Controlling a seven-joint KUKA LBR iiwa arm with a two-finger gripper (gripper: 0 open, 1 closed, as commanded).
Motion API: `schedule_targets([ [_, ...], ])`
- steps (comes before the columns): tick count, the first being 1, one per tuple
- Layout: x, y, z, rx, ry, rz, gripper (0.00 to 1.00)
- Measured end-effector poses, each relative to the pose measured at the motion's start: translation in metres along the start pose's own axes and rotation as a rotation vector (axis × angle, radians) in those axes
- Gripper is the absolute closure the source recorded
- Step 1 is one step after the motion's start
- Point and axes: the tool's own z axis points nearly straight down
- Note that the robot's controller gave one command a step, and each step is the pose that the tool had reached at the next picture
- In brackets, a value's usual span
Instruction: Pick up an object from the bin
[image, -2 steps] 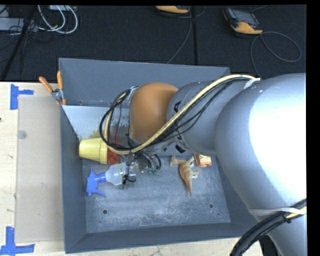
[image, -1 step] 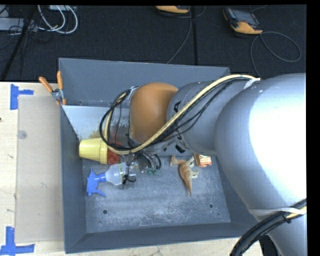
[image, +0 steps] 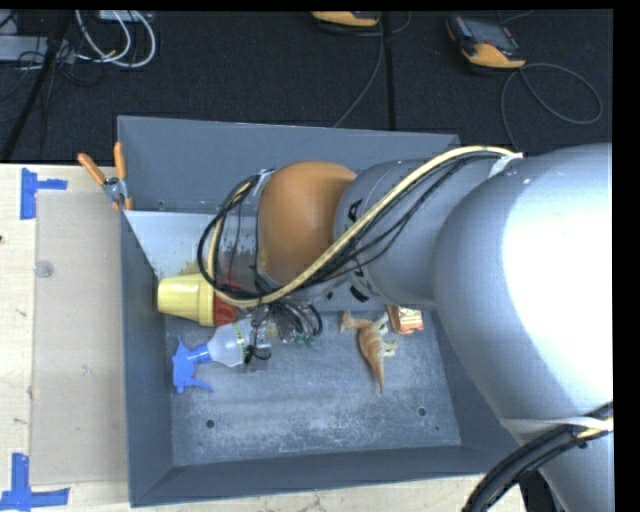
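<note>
Cables (image: 213, 250) loop in a bundle over my orange wrist cover (image: 300, 215), and under them my tool (image: 260, 338) hangs low in the left half of the grey bin (image: 300, 450), close above its floor. Whether the tool is spread or pressed together I cannot tell, since the cover and cables hide most of it. I count five loose things. One clear spray bottle (image: 226, 350) lies on its side at the left of the floor, its one blue trigger head (image: 188, 367) pointing away to the left and its body end right at my tool; this is the thing I am over, though I cannot tell if I touch it. One yellow cup (image: 185, 297) lies on its side just above the bottle, near the left wall. One small red piece (image: 226, 311) sits between cup and bottle, touching the cup. To the right, well apart from my tool, lies one tan toy animal (image: 374, 350) with a pointed tail, and one small brown block (image: 406, 320) sits just beside it, close under my arm.
</note>
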Motion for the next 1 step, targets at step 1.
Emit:
schedule_targets([
  [1,0.0024,0.0083,-0.0134,-0.002,0.001,0.011,1.0],
])
